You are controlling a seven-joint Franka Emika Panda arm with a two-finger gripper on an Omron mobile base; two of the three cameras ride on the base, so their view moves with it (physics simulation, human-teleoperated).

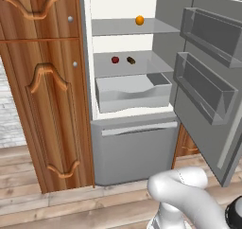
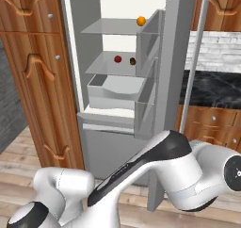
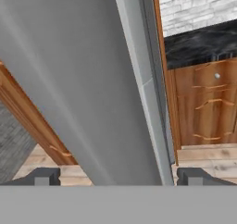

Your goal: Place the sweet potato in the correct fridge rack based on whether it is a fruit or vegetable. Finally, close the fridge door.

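Dark brown sweet potato (image 1: 131,60) beside a red ball (image 1: 115,59) on a translucent grey fridge rack (image 1: 142,65); orange ball (image 1: 139,20) above. Grey fridge door (image 1: 208,124) with 2 clear bins (image 1: 204,86). Reddish-brown wood-grain cabinet doors (image 1: 47,105); black marbled counter (image 2: 216,88).

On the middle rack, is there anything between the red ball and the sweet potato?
No. In the left base view the red ball and sweet potato sit apart on the fridge rack, with bare glass between them.

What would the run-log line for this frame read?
sweet potato: on lower fridge rack beside red ball | fridge door: open | pincer: open, empty, facing door edge
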